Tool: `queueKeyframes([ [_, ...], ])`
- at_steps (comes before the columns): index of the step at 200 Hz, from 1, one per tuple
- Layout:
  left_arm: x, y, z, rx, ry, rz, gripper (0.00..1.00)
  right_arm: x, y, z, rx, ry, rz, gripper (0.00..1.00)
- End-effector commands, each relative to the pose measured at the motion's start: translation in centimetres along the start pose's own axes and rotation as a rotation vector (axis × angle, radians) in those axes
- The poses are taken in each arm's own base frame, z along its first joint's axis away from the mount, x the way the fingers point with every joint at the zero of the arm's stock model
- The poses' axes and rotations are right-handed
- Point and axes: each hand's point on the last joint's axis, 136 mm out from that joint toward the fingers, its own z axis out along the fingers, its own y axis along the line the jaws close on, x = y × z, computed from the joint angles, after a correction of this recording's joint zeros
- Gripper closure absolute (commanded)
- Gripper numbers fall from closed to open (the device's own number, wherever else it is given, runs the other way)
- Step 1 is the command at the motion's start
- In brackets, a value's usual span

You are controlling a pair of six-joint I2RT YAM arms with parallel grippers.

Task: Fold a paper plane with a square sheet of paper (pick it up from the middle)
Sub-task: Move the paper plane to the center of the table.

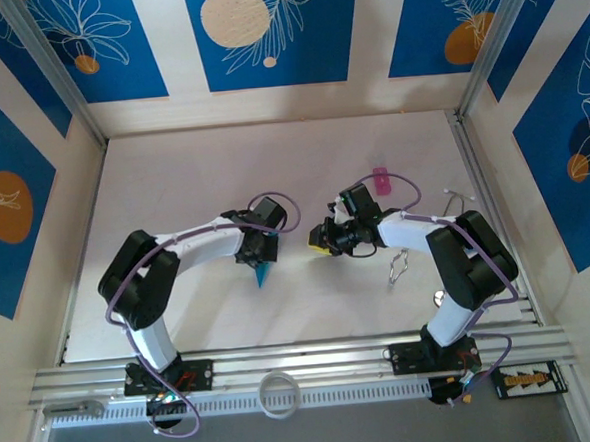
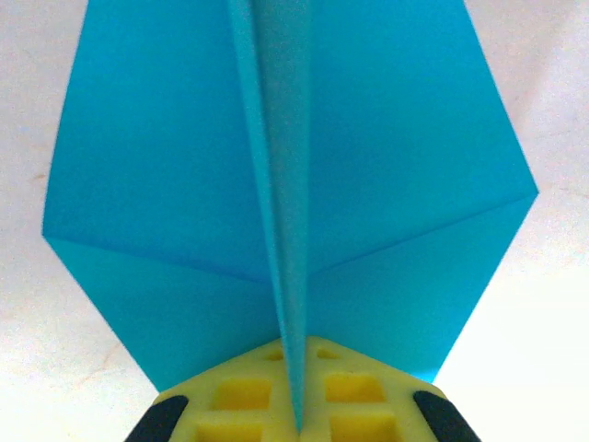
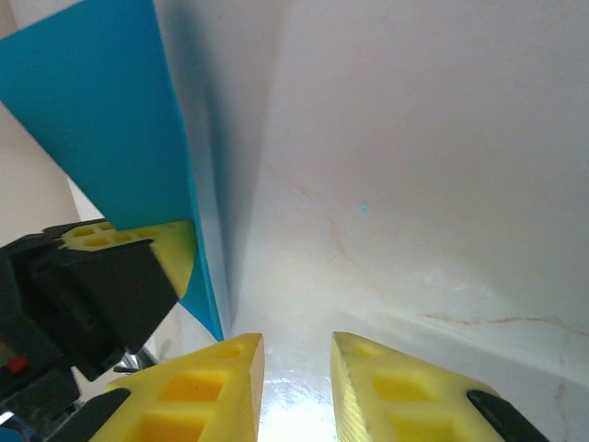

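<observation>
My right gripper sits parted, empty, at six o'clock; at eight, the left gripper pinches the blue paper.

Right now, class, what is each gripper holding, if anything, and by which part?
The left gripper pinches the paper plane by its centre fold. The right gripper is open and holds nothing.
</observation>
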Motion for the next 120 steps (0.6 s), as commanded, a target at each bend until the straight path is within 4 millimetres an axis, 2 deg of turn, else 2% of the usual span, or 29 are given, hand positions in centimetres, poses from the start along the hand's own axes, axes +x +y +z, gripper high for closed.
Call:
queueKeyframes([
  [1, 0.2, 0.4, 0.3, -0.015, 0.024, 0.017, 0.96, 0.7, 0.8, 0.1, -0.044, 0.032, 0.013, 0.74],
  [33, 0.2, 0.3, 0.6, -0.011, 0.03, 0.012, 0.94, 0.9, 1.6, 0.0, -0.073, 0.031, -0.011, 0.75],
  [120, 0.7, 0.5, 1.3, -0.021, 0.048, 0.026, 0.9, 1.2, 1.8, 0.1, -0.087, 0.034, -0.013, 0.76],
])
